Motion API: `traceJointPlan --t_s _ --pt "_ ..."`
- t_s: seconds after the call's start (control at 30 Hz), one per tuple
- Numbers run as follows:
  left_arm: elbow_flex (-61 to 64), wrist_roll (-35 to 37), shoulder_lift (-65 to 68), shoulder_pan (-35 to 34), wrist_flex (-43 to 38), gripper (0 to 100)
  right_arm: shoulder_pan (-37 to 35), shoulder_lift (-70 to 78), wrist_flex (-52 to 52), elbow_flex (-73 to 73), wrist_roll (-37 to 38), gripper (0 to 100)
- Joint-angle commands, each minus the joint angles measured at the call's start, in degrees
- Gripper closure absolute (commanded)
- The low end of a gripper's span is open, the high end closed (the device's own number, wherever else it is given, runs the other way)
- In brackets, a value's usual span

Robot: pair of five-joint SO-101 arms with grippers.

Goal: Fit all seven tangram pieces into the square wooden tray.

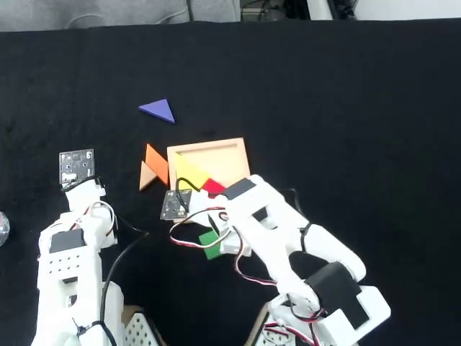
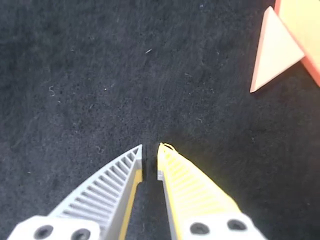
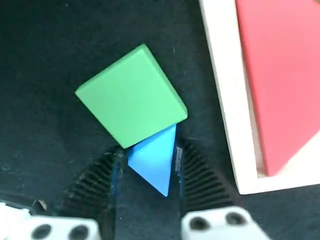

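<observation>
A black cloth covers the desk, its nap flecked with pale lint and short stray threads. Along the far edge lies rumpled grey fabric, with a white surface beside dark clutter. A small shiny round object sits at the desk's left edge.

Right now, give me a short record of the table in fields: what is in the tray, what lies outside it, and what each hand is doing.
Tray: wooden tray holding a yellow piece and a red piece; an arm hides one corner
Beside tray: orange triangle against pale triangle
Farther off: purple triangle
Right arm: right hand shut on light blue triangle, which meets the green square outside the tray
Left arm: left hand shut over black cloth
</observation>
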Motion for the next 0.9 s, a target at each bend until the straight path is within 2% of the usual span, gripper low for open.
traceJointPlan --t_s 0.0,0.23,0.43,0.6,0.87 --pt "-0.22 -0.62 -0.88 0.66 -0.53 93 -0.44 2.51 1.41 -0.22 -0.62 95.3" --pt "-0.22 -0.62 -0.88 0.66 -0.53 93 -0.26 -11.56 17.85 -10.86 -0.35 95.5" --pt "-0.22 -0.62 -0.88 0.66 -0.53 93 3.25 -19.38 19.43 -18.86 1.67 95.3" --pt "-0.22 -0.62 -0.88 0.66 -0.62 93 6.07 -14.02 17.23 -23.69 3.43 95.3" --pt "-0.22 -0.62 -0.88 0.66 -0.7 93 6.51 4.26 10.55 -38.55 6.77 95.3"
